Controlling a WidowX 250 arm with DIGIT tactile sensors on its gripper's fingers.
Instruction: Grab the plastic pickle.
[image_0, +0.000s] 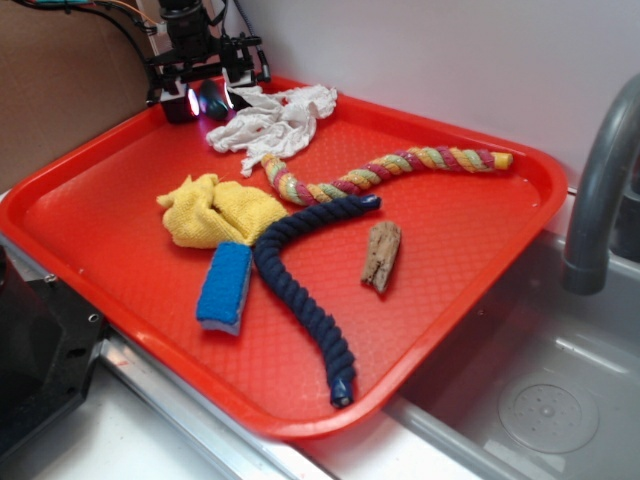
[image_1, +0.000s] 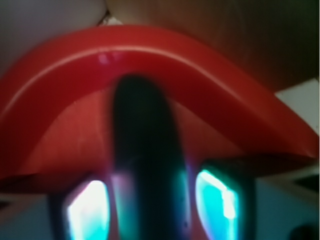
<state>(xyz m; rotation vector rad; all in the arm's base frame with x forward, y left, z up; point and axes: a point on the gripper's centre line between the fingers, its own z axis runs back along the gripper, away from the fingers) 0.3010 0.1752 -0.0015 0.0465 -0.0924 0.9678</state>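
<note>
Fingers of the black robot gripper (image_0: 207, 100) sit on both sides of the small dark green plastic pickle (image_0: 213, 98), up in the top left of the outside view, at the far corner of the red plastic tray (image_0: 470, 270). In the wrist view, the pickle (image_1: 145, 155) stands as a dark, blurry shape in the middle of the frame, with a glowing blue-green pad (image_1: 217, 200) close on each side. The pads look pressed right against it, so the pickle seems pinched.

What could go wrong? The pickle is smooth and shiny, so it could slip out if the squeeze is weak or the lift is jerky. It is also long and round, so it could twist between the pads. The crumpled white cloth (image_0: 272, 120) lies just beside the gripper and could get snagged. The tray's raised edge is close behind, so a bump there could knock the pickle loose.
</note>
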